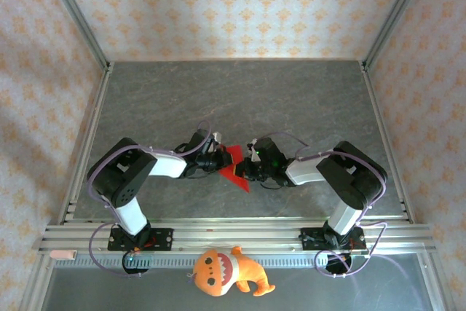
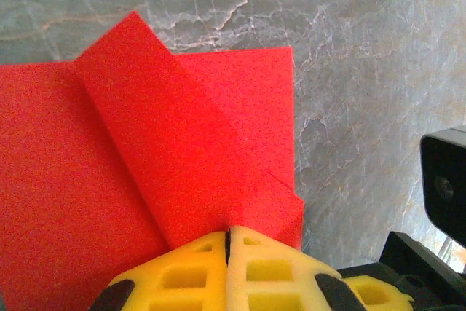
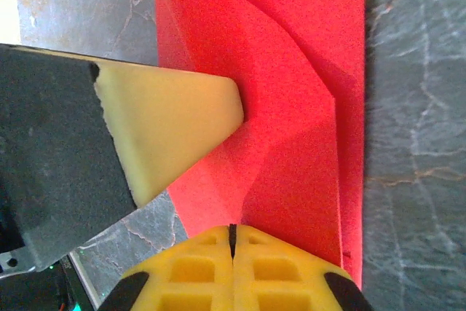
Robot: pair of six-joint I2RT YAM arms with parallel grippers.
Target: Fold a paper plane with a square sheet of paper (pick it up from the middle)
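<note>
paper plane (image 1: 237, 171), long axis far-to-near, tip nearward

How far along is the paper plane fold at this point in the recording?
Done: the red sheet is not a flat square; angled flaps are creased over it. In hand: the left end effector and right end effector are both shut on its edges, near the middle of the table. Left: it is broad, not a narrow dart with a centre ridge, so narrowing folds remain.
</note>
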